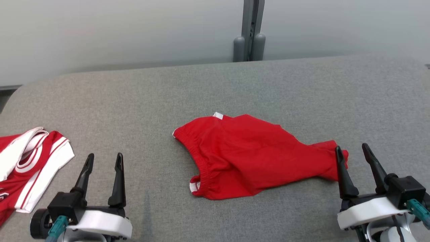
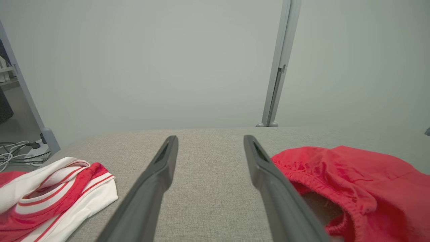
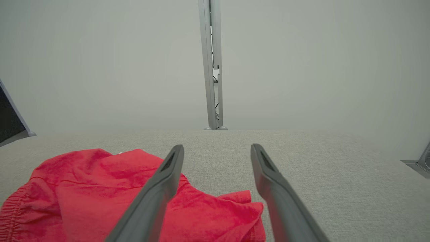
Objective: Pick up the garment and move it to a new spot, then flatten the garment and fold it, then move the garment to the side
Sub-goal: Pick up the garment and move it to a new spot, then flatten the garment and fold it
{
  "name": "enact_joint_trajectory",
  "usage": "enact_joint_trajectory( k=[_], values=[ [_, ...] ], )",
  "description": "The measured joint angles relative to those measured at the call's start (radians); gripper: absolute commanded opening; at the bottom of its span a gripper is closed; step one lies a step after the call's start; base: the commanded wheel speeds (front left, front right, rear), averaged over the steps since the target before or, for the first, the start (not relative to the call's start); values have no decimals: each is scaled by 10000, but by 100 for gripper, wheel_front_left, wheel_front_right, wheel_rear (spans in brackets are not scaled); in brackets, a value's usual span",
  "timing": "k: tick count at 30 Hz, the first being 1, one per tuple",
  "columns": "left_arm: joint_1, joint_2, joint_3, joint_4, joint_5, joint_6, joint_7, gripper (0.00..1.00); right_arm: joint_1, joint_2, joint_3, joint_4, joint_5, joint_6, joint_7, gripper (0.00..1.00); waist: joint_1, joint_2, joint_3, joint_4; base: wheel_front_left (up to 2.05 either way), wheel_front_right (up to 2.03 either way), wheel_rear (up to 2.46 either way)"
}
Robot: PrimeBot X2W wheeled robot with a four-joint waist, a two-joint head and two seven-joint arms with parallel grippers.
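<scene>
A crumpled red garment [image 1: 255,154] with an elastic waistband lies in the middle of the grey table [image 1: 215,90]. In the left wrist view the garment [image 2: 362,181] is at the right; in the right wrist view the garment [image 3: 100,195] fills the lower left. My left gripper [image 1: 104,159] hovers open at the lower left, well left of the garment, with nothing between its fingers. My right gripper [image 1: 352,150] stands open at the garment's right end, its left finger in front of the cloth's tip, holding nothing.
A second garment, red and white striped [image 1: 27,164], lies at the table's left edge, also in the left wrist view [image 2: 50,195]. A grey post [image 1: 250,30] stands behind the table against a pale wall. Cables [image 2: 20,153] lie on the floor at left.
</scene>
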Motion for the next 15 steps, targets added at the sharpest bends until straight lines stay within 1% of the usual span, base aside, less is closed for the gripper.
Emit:
enact_joint_trajectory(
  k=[5, 15],
  values=[
    [435, -105, 17, -73, 4, -42, 0, 100, 257, 10, -33, 4, 2, 0, 0, 100, 0, 0, -348, -53, 0, 0, 0],
    [485, -136, 38, 2, 4, -71, 0, 100, 314, 31, -88, -17, 2, 0, 0, 100, 0, 0, -380, -5, 0, 0, 0]
  ],
)
